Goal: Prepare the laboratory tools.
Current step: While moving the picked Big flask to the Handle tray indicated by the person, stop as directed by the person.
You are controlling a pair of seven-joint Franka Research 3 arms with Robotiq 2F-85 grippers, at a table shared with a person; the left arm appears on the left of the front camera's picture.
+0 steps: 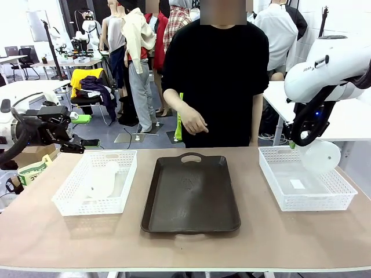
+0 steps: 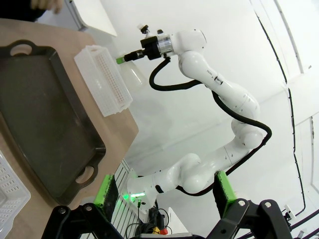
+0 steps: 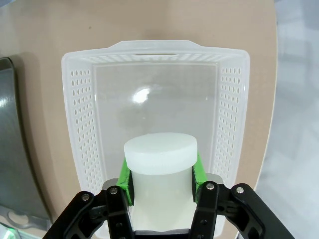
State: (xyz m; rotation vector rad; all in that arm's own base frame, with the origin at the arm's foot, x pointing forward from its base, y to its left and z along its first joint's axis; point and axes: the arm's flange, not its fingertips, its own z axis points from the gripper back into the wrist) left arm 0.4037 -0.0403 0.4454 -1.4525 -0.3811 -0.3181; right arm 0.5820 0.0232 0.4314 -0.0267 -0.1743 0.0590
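One translucent whitish flask (image 1: 320, 156) hangs tilted above the right white basket (image 1: 342, 194), and my right gripper (image 1: 298, 143) is shut on its neck. In the right wrist view the green pads (image 3: 126, 182) clamp the flask neck (image 3: 159, 154) between them, with my right gripper (image 3: 160, 185) over the basket's bare floor (image 3: 154, 94). A second flask (image 1: 104, 179) lies on its side in the left white basket (image 1: 69, 202). At the table's left edge my left gripper (image 1: 87, 131) is open and holds nothing. Its green pads (image 2: 107, 191) stand wide apart in the left wrist view, around my left gripper (image 2: 164, 199).
A dark brown tray (image 1: 191, 197) lies mid-table between the baskets. A person in black stands at the far side with one hand (image 1: 194, 123) hanging above the tray's far end. The left wrist view shows the tray (image 2: 45, 119), the right basket (image 2: 104, 79) and the held flask (image 2: 133, 75).
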